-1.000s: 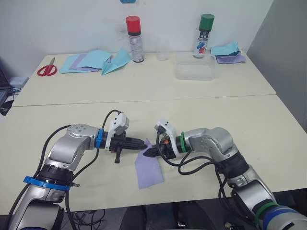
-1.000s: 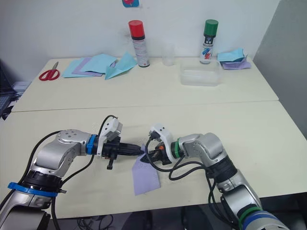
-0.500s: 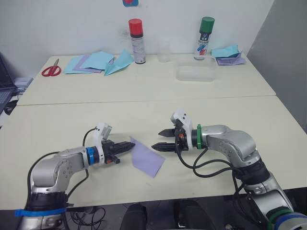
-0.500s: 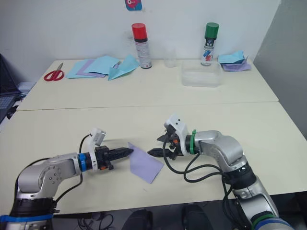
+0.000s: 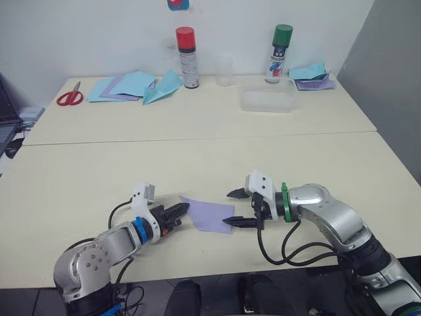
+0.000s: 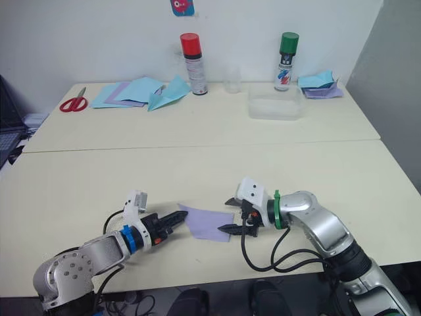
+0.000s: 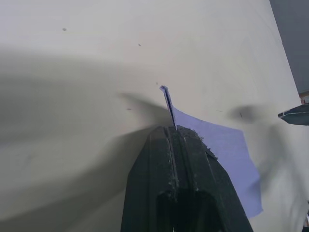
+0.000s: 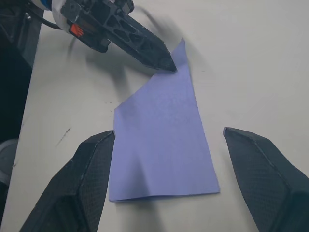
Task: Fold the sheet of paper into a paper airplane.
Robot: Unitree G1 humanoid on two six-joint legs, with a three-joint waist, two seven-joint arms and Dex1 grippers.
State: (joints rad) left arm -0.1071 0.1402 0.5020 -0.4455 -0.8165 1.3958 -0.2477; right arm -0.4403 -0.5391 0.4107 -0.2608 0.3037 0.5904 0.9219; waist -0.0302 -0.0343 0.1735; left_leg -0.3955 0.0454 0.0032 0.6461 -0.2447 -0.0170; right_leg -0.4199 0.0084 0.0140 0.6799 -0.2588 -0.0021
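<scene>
Both arms have dropped lower and nearer the table's front edge since half a second ago, and the sheet of paper (image 5: 209, 214) now lies flatter, stretched between them. Its corner at about 9 o'clock is pinched in the left gripper (image 5: 183, 209), whose two black fingers are pressed together on the thin edge; the left wrist view shows that corner standing up slightly from the closed tips. The right gripper (image 5: 234, 208) sits just beside the sheet's 3 o'clock edge with its fingers spread wide, one tip toward 12 o'clock and one toward 6 o'clock, neither touching the paper. Far off on the table (image 5: 99, 171), toward 12 o'clock, stand a red-capped spray can (image 5: 185, 56) and a green-capped spray can (image 5: 279, 53), with red scissors (image 5: 68, 97) and light-blue sheets (image 5: 128, 84) toward 10 o'clock.
</scene>
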